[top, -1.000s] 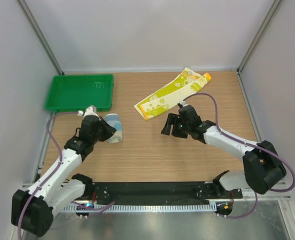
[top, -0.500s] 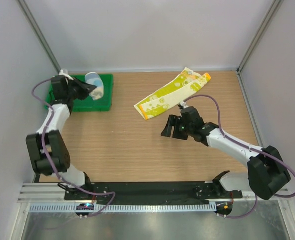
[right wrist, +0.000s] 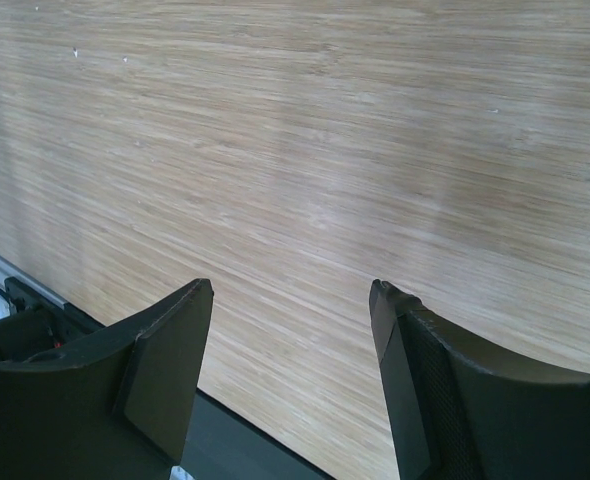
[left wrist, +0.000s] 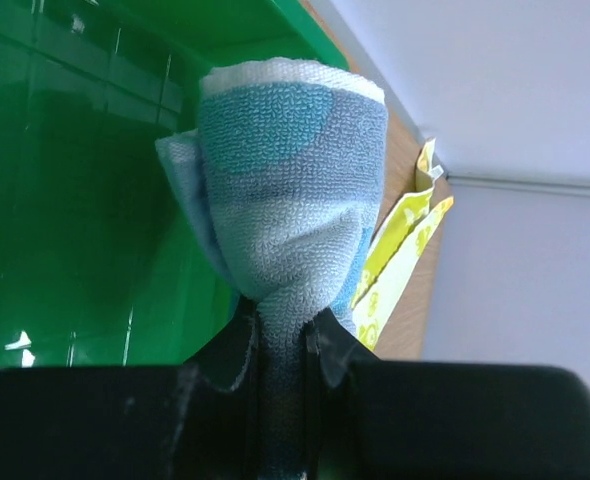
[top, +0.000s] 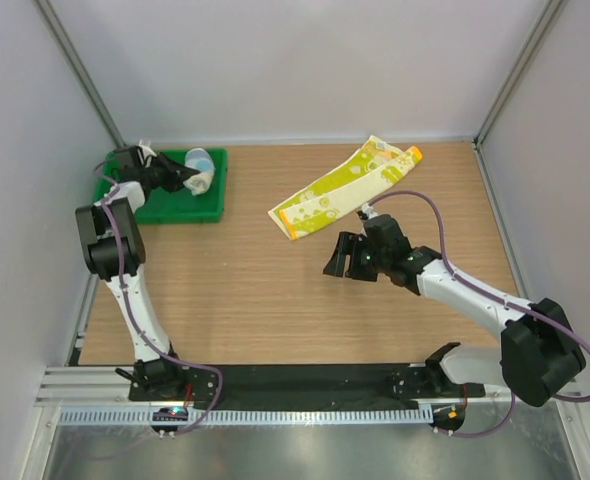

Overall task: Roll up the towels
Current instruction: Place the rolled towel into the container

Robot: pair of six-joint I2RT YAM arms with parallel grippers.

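Left gripper point(left wrist: 280, 350): clamped on the blue towel point(left wrist: 290, 190). The wrist view shows both fingers pinching the narrow lower end of the bundle. The towel is rolled into a short fat cylinder with a white rim at the far end and a loose flap sticking out on one side.

In the top view the roll sits over the right half of the green tray point(top: 200, 205), inside its rim line and closer to the far rim than the near one. Can't tell whether it touches the tray floor or hangs just above it.

Yellow-green towel point(top: 340, 185): unrolled, lying flat on the table point(top: 275, 300) to the right of the tray, well apart from it. It runs diagonally, with the near end pointing back toward the tray and the far end angled away from it. Orange trim shows at the far tip.

Right gripper point(top: 337, 258): jaws spread wide with nothing between them. The wrist view shows only bare wood in the gap. It sits right of the tray, nearer the front than the tray's near rim, just beside the yellow-green towel's long near edge and apart from the cloth.
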